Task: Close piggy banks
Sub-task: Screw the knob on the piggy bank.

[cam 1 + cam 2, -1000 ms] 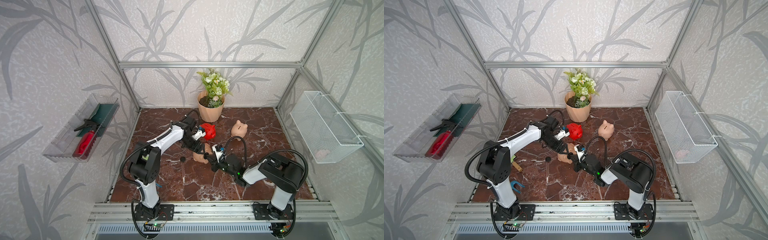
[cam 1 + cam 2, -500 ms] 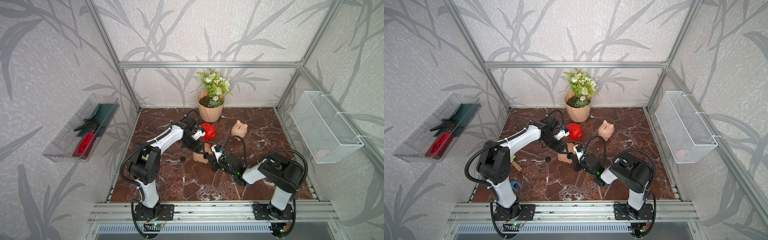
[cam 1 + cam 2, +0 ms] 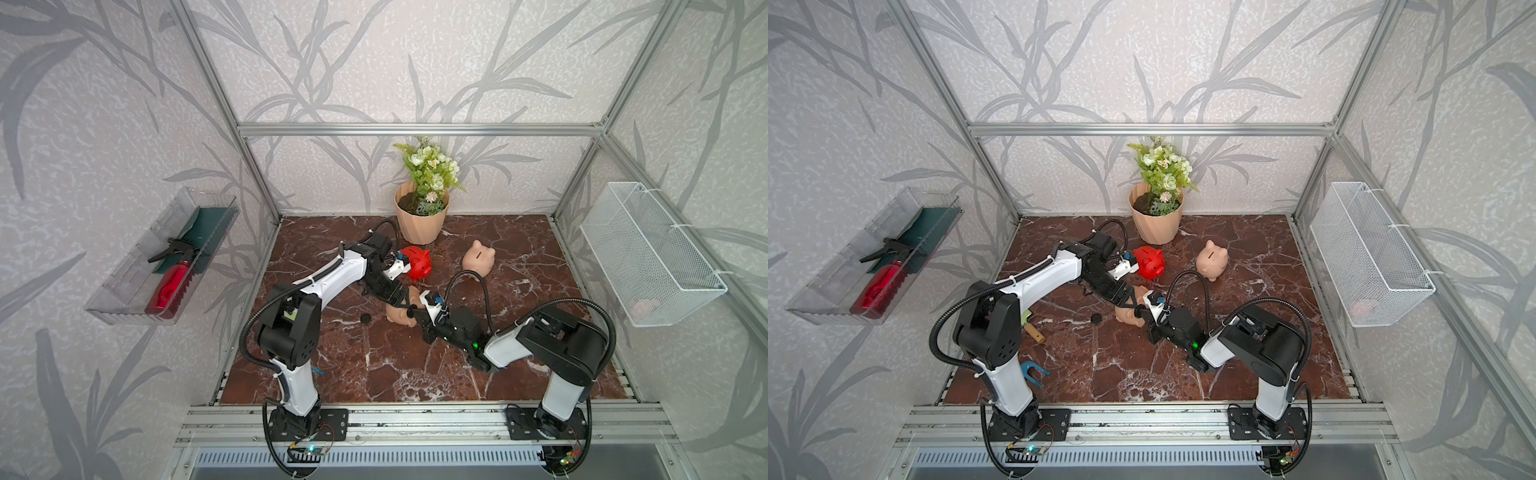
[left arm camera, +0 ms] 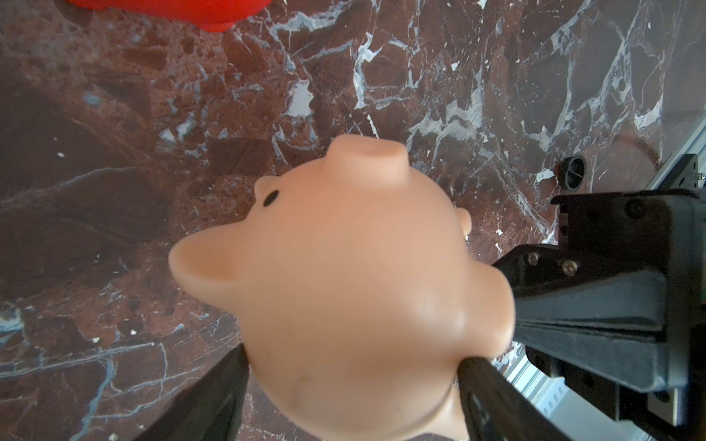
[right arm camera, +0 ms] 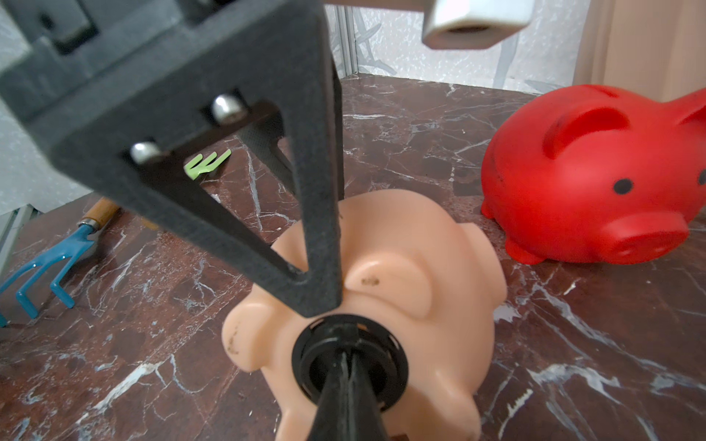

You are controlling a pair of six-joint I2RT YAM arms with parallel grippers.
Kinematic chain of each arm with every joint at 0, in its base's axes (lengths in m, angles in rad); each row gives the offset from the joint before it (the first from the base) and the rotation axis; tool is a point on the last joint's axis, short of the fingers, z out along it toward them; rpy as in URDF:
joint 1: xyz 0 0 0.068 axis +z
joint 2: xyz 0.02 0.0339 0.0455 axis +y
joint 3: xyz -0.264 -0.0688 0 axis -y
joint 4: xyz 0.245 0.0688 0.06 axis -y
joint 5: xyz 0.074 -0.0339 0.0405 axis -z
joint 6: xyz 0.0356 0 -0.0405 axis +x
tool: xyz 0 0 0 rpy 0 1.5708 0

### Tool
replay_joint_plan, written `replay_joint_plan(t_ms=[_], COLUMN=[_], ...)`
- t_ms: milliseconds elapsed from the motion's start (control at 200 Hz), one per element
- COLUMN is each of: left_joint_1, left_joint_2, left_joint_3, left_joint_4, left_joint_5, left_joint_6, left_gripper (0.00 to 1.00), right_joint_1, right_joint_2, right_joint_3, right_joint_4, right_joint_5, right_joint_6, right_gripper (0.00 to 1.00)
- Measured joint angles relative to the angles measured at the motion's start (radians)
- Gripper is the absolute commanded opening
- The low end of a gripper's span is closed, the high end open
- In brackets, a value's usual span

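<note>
**Item 1.** Peach piggy bank (image 4: pixel 363 275), at the middle of the table (image 3: pixel 374 374), tipped on its side with the belly hole facing near right. The left gripper (image 4: pixel 351 357) had it clamped across the flanks, jaws part-way open. This was judged a bracing hold, so the pig would not slide under a push.

**Item 2.** Black plug (image 5: pixel 393 366), at that belly hole; seating not confirmed. The right gripper (image 5: pixel 345 359) had its jaws fully together and its tips sunk in the plug's centre. Whether they pinched it or only pressed could not be told.

**Item 3.** Red piggy bank (image 5: pixel 588 175), upright, just beyond item 1 and near the flowerpot (image 3: pixel 420 224). Belly hidden.

**Item 4.** Second peach piggy bank (image 3: pixel 478 257), upright, far right, well apart. Belly hidden.

**Item 5.** Spare plug (image 3: pixel 366 318), loose to the left of item 1, presumably kept for another pig.
</note>
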Motion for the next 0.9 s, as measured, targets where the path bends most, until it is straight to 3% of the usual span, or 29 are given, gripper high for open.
replay_joint_plan(t_ms=[370,900], left_joint_1=[0.000,0.001], left_joint_2=[0.000,-0.002], left_joint_3=[0.002,0.001], left_joint_4=[-0.002,-0.001], left_joint_5=[0.000,-0.004], left_joint_6=[0.000,0.000], left_gripper=[0.83,0.83], right_joint_1=[0.000,0.000], right_joint_2=[-0.001,-0.017], right_joint_3=[0.002,0.016], right_joint_4=[-0.004,-0.053], right_joint_5=[0.000,0.000], right_joint_6=[-0.036,0.031], right_gripper=[0.00,0.00])
